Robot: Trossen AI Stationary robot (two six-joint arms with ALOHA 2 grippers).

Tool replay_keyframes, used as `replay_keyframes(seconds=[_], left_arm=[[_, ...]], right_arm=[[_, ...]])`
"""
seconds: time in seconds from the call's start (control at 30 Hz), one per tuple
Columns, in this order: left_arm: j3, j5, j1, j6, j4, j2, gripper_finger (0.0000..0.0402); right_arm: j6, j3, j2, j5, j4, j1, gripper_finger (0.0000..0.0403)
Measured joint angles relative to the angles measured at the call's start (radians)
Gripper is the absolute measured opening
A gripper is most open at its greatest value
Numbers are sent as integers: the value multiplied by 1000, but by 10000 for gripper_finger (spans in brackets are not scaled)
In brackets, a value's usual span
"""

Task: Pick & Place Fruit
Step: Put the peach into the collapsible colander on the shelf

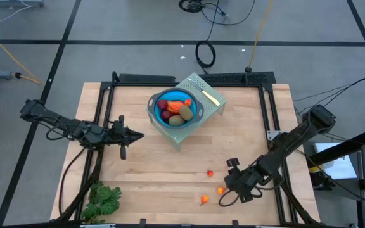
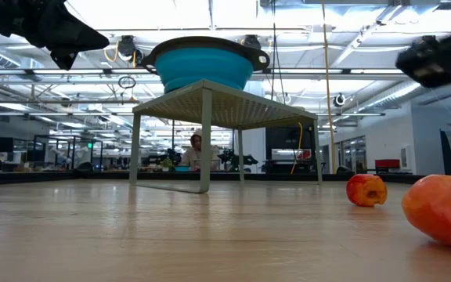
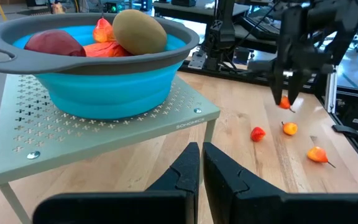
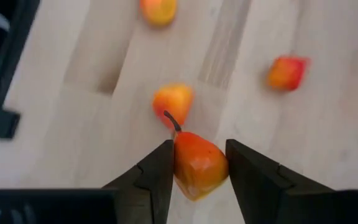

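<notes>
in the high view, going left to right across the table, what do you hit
left gripper → blue bowl of fruit on its stand → yellow stick → right gripper

One small pale word is printed on the front edge of the perforated grey-green stand [image 3: 114, 127] that carries the blue bowl [image 3: 104, 81], near its corner, but the letters are too small for me to read them with certainty.
</notes>
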Motion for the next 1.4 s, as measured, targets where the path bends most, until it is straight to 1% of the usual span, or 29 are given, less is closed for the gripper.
replay_keyframes(seconds=[0.17,0.33,0.5,0.67,0.77,0.9,1.0,1.3,1.4], left_arm=[[0,0,0,-1,0,0,19],[0,0,0,-1,1,0,19],[0,0,0,-1,0,0,19],[0,0,0,0,0,0,19],[0,0,0,0,0,0,19],[0,0,0,0,0,0,19],[0,0,0,0,0,0,19],[0,0,0,1,0,0,19],[0,0,0,0,0,0,19]], right_arm=[[46,7,-67,41,12,-25,137],[67,7,-148,86,107,-56,137],[50,7,-218,81,266,-103,137],[38,7,-273,31,408,-141,132],[37,7,-294,28,478,-154,122],[26,7,-312,-22,588,-173,113],[11,7,-313,-22,647,-176,112],[-7,7,-313,-18,668,-194,110],[-17,7,-312,-16,718,-220,110]])
